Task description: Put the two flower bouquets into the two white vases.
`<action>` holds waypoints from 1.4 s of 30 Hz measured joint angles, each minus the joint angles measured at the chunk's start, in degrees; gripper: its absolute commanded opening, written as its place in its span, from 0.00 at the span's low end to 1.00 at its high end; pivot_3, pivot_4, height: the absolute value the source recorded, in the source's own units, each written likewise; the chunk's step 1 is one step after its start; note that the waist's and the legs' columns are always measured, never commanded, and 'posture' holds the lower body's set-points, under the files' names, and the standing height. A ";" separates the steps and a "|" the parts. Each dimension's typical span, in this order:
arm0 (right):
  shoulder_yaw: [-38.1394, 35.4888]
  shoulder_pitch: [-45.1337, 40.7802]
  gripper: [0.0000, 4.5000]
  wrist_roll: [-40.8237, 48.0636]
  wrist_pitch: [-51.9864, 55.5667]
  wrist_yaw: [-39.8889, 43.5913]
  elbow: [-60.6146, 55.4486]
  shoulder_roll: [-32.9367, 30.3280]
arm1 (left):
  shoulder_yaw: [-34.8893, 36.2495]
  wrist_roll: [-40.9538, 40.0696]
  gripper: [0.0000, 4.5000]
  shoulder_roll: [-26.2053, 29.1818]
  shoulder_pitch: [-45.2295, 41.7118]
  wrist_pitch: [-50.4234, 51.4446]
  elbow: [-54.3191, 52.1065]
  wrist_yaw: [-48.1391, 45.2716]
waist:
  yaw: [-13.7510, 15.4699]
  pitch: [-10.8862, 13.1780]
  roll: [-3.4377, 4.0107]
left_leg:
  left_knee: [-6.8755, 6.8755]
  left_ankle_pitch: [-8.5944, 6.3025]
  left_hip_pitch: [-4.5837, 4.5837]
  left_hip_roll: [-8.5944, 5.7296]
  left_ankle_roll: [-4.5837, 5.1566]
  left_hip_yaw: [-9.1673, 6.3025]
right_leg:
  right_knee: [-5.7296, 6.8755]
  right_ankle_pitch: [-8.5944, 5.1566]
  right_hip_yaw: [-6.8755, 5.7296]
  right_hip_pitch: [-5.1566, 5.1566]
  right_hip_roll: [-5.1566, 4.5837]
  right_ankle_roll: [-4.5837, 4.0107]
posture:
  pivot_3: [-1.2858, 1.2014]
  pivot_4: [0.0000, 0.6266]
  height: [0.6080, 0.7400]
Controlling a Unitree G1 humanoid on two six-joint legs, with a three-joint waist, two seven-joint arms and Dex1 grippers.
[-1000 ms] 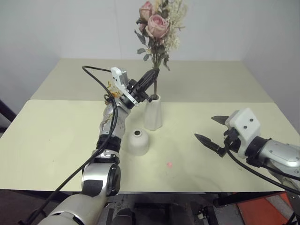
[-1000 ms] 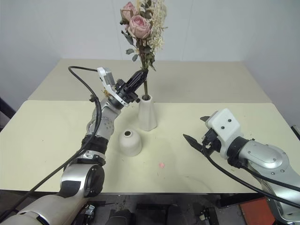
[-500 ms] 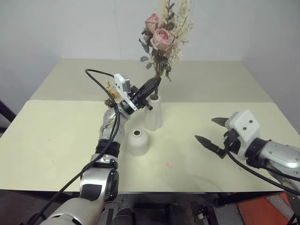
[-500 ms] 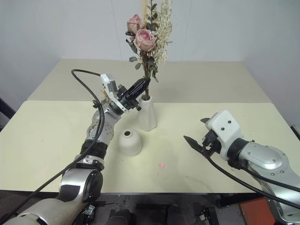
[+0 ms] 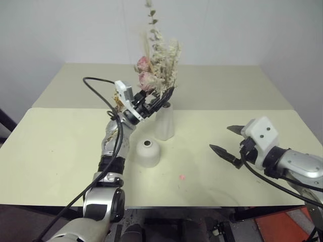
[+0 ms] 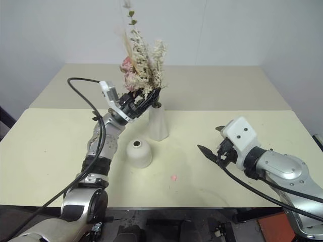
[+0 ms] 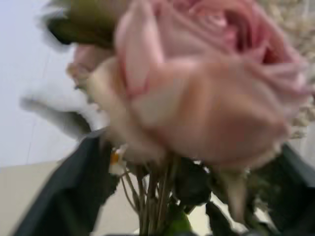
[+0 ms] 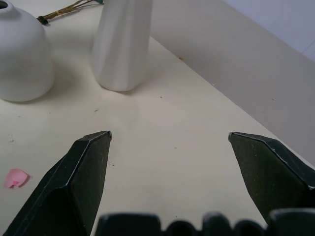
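Our left gripper [image 5: 156, 102] has its black fingers spread wide around the stems of the large bouquet [image 5: 156, 70], which stands in the tall white vase [image 5: 164, 122], its mouth showing just below the fingertips, though the left wrist view is too blurred to show any contact. The squat vase [image 5: 148, 153] sits just in front on the table [image 5: 60, 146]. Our right gripper [image 5: 228, 141] hovers wide and empty, well apart; the thin sprig [image 8: 69, 10] is cut off behind the vases.
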 measured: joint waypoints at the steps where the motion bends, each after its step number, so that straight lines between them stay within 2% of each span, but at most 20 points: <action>1: 0.15 -0.02 1.00 -0.04 0.00 0.07 0.03 0.00 | 0.01 -0.15 0.99 0.79 1.00 1.24 -1.02 -0.10 | 0.03 0.00 0.00 | 0.01 0.00 0.01 0.00 0.00 0.00 | 0.01 0.00 0.00 0.00 0.00 0.00 | 0.52 0.24 1.00; 9: 0.58 -0.77 1.00 -0.40 -0.17 0.82 0.83 -0.03 | -2.77 1.26 0.99 7.90 4.74 11.26 -9.91 3.23 | 0.39 0.00 0.00 | 0.02 -0.01 0.02 0.00 0.01 -0.01 | -0.02 0.00 -0.02 0.06 0.00 0.00 | 0.52 0.24 1.00; 14: 0.60 -0.85 1.00 -0.46 -0.21 1.33 1.63 -0.14 | -1.46 -0.27 0.99 10.56 7.06 19.26 -18.27 9.12 | 0.17 -0.01 0.00 | 0.03 -0.01 0.06 0.01 0.01 -0.02 | 0.02 0.00 -0.01 0.06 -0.01 0.00 | 0.52 0.24 1.00; 20: 1.41 -2.55 1.00 -0.82 -0.42 2.03 2.43 -0.14 | 4.31 -6.80 0.99 12.18 6.40 30.83 -27.47 22.14 | 0.03 -0.01 0.00 | 0.03 -0.01 0.11 0.02 0.01 -0.02 | 0.07 0.00 0.01 0.06 0.00 0.00 | 0.52 0.24 1.00; 22: 1.57 -2.88 1.00 -0.91 -0.47 2.09 2.79 -0.15 | 1.95 -3.90 0.99 17.00 6.15 37.86 -31.15 28.38 | 0.03 -0.01 0.01 | 0.00 -0.01 0.13 0.02 0.01 -0.02 | 0.06 0.00 0.01 0.06 0.01 0.00 | 0.52 0.24 1.00; 24: 1.92 -2.89 1.00 -0.97 -0.47 2.27 3.40 -0.15 | 0.83 -1.80 0.99 18.88 5.71 43.95 -32.66 33.23 | 0.09 -0.02 0.02 | -0.01 -0.01 0.20 0.00 0.01 0.00 | 0.06 -0.01 0.04 0.11 0.00 0.01 | 0.52 0.24 1.00; 28: 3.09 -3.39 1.00 -0.98 -0.47 3.11 3.61 -0.15 | 2.43 -2.92 0.99 18.89 2.24 56.36 -31.77 40.13 | 0.33 -0.02 0.01 | 0.01 -0.01 0.17 0.00 0.01 -0.02 | 0.06 0.00 -0.02 0.12 0.00 0.01 | 0.52 0.24 1.00; 32: 3.16 -4.46 1.00 -1.02 -0.47 3.19 4.35 -0.15 | 3.39 -0.92 0.99 19.89 -1.96 63.62 -27.36 45.57 | 0.14 -0.02 0.02 | -0.04 -0.01 0.23 -0.01 0.01 -0.01 | 0.06 0.00 0.00 0.11 0.00 0.00 | 0.52 0.24 1.00; 34: 3.16 -4.44 1.00 -1.04 -0.47 3.23 4.49 -0.15 | 3.40 1.52 0.99 20.16 -2.60 64.74 -23.78 47.94 | -0.09 -0.02 0.01 | -0.10 -0.01 0.30 -0.01 0.00 0.03 | 0.07 0.00 0.05 0.12 0.00 0.00 | 0.52 0.24 1.00; 37: 3.53 -4.95 1.00 -0.96 -0.44 3.56 4.61 -0.27 | 4.37 6.54 0.99 16.68 -6.64 64.68 -14.07 54.87 | 0.21 -0.02 0.00 | -0.07 0.00 0.28 -0.03 -0.01 0.02 | 0.07 0.01 0.02 0.13 -0.02 -0.02 | 0.52 0.24 1.00; 42: 3.57 -6.95 1.00 -0.24 -0.34 4.99 4.36 -1.92 | 3.62 11.67 0.99 13.27 -11.90 63.04 -5.47 60.04 | 0.42 -0.03 -0.01 | -0.10 0.00 0.13 -0.04 -0.02 0.00 | -0.06 0.03 -0.02 0.10 -0.03 -0.03 | 0.52 0.24 1.00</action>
